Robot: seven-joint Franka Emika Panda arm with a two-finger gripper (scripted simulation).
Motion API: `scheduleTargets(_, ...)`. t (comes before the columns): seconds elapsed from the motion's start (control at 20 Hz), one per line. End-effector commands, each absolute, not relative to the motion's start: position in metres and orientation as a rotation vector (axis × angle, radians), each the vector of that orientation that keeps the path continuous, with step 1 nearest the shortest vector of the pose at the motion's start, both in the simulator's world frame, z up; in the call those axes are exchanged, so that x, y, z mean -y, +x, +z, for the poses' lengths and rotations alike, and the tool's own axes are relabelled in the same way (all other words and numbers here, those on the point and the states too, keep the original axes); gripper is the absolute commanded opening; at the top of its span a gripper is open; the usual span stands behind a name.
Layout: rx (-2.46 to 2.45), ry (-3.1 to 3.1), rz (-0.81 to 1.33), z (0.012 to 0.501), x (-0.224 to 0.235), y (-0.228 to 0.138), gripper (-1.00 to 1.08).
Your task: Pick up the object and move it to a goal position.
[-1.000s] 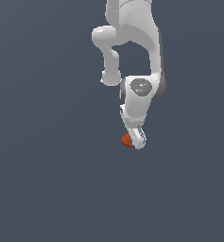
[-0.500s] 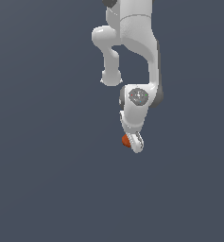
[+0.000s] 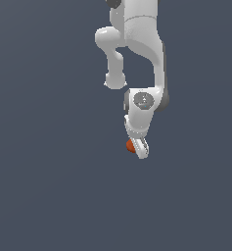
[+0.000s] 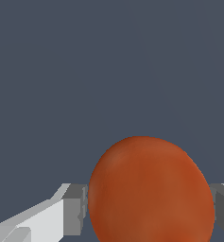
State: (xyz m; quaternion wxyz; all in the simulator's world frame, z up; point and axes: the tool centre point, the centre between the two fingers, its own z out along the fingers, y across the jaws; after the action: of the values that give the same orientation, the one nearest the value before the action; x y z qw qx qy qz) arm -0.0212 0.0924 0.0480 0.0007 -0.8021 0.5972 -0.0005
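In the exterior view the small matte orange-red ball (image 3: 130, 145) sits just below the frame's centre, peeking out on the left side of the white two-fingered end effector (image 3: 138, 147), which hangs at the bottom of the glossy white jointed arm (image 3: 139, 59) coming down from the upper middle of the frame. Compared with a second ago, the ball has hardly moved, so transport toward the goal is not yet visibly under way. The wrist view confirms the hold: the grey finger pads (image 4: 75, 209) press against the ball (image 4: 151, 191) from both sides, so the end effector is closed on it. No container appears in either view, nor any goal marker; only flat grey-blue background surrounds the arm.
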Motion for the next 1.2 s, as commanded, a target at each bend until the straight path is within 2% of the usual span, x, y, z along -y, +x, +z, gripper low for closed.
scheduleTargets(0.0, -1.876, -2.520, 0.000, 0.047, -0.092, -0.022, -1.00)
scheduleTargets(0.4, -1.876, -2.519, -0.002, 0.059, -0.105, -0.015, -1.00)
scheduleTargets(1.15, -1.877, -2.520, -0.001, 0.116, -0.167, 0.019, -1.00)
